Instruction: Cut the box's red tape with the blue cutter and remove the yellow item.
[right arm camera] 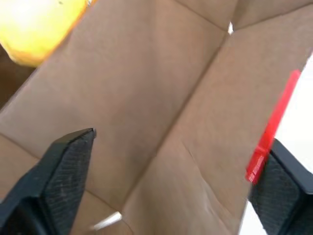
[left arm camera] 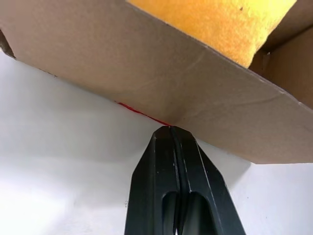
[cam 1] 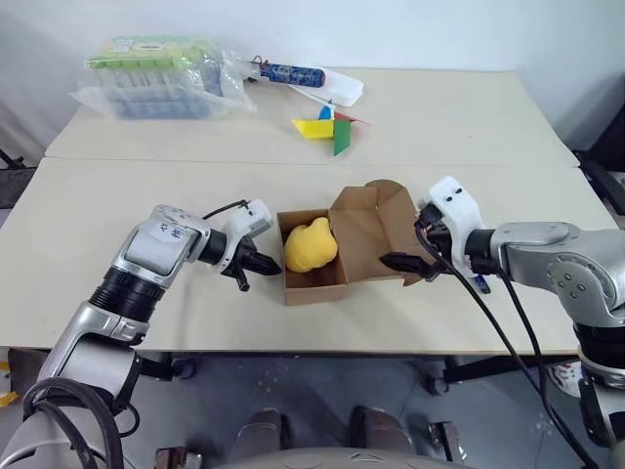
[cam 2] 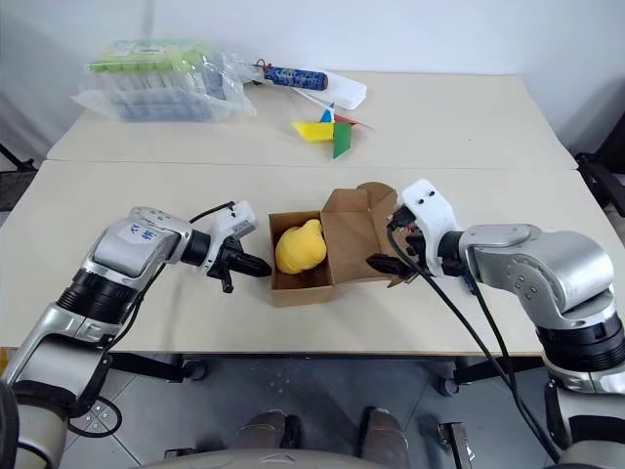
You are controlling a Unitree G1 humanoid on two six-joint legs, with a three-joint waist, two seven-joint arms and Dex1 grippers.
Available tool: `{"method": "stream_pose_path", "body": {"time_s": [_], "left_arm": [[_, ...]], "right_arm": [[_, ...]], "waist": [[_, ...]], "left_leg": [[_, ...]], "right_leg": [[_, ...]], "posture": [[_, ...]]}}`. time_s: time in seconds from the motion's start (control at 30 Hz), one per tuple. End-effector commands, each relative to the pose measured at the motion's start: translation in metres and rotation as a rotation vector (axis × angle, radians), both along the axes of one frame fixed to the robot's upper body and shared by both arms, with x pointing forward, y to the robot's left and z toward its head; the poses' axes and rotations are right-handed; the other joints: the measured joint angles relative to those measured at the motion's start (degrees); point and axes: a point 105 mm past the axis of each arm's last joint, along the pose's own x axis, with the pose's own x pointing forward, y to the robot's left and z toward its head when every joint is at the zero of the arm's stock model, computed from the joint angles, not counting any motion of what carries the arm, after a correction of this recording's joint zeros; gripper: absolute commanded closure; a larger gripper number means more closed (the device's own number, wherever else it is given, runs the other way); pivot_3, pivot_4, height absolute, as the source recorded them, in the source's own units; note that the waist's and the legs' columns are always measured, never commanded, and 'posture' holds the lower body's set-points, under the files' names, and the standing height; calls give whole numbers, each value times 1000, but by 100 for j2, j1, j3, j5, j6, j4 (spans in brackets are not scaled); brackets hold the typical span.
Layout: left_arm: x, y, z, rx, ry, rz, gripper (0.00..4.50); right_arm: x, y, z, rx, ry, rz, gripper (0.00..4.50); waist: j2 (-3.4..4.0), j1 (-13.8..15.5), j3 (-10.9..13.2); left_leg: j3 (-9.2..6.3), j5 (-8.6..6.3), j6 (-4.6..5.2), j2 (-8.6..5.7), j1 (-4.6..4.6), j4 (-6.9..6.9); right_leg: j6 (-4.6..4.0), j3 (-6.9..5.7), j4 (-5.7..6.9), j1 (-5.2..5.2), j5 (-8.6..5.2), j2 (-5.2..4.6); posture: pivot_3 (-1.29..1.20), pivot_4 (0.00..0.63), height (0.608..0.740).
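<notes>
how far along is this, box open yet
Done: the box is open, its lid flap folded back, the red tape now only a strip on the flap edge. In hand: the shut left gripper braces the box's side; the right gripper stands open at the flap. Left: the yellow item sits inside, not lifted out.

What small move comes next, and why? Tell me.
Probably draw the right gripper back from the lid, off to the right, still open. The box lies open with the item bare inside, the right jaws stand wide at the lid flap, and the left gripper, shut, presses the box's side.
</notes>
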Motion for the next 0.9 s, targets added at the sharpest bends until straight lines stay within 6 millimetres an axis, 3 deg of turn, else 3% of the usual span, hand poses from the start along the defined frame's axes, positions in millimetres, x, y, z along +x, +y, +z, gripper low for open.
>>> {"method": "stream_pose_path", "body": {"time_s": [0.03, 0.4, 0.57, 0.7, 0.8, 0.9], "left_arm": [[3, 2, 11, 7, -37, -12, 4500], [6, 25, 17, 24, -45, 44, 4500], [7, 45, 27, 36, -58, 86, 4500], [5, 54, 43, 21, -73, 94, 4500], [3, 59, 60, 15, -98, 82, 3955], [2, 57, 73, 24, -118, 54, 3068]], "right_arm": [[-1, -10, 19, -12, -111, 10, 18], [-1, -64, 57, 3, -290, -55, 18], [-26, -71, 66, 96, -342, 70, 18], [-56, -76, 54, 73, -334, 214, 18], [-71, -79, 61, 125, -397, 279, 0], [-85, -76, 59, 117, -397, 357, 0]], "waist": [[0, 3, 0], [-2, 9, 2], [-3, 23, 2], [-8, 32, 5], [-9, 28, 6], [-9, 27, 6]], "left_leg": [[0, 0, 0, 1, 0, 0], [2, 0, 0, 1, 0, 0], [3, 0, 0, 1, 0, 0], [0, 0, 0, 0, 3, 1], [3, 0, 0, -1, 3, 4], [6, 0, 0, 1, 9, 7]], "right_leg": [[0, 0, 0, 0, 0, 0], [0, 0, -2, 1, 0, 0], [0, 0, -1, 1, 0, 1], [1, -3, -3, 7, 0, 2], [1, -1, -6, 9, 0, 2], [1, 2, -5, 13, 0, 2]], "posture": [[0, 150, 740], [0, 150, 740], [0, 150, 740], [0, 150, 740], [0, 150, 740], [0, 150, 740]]}}
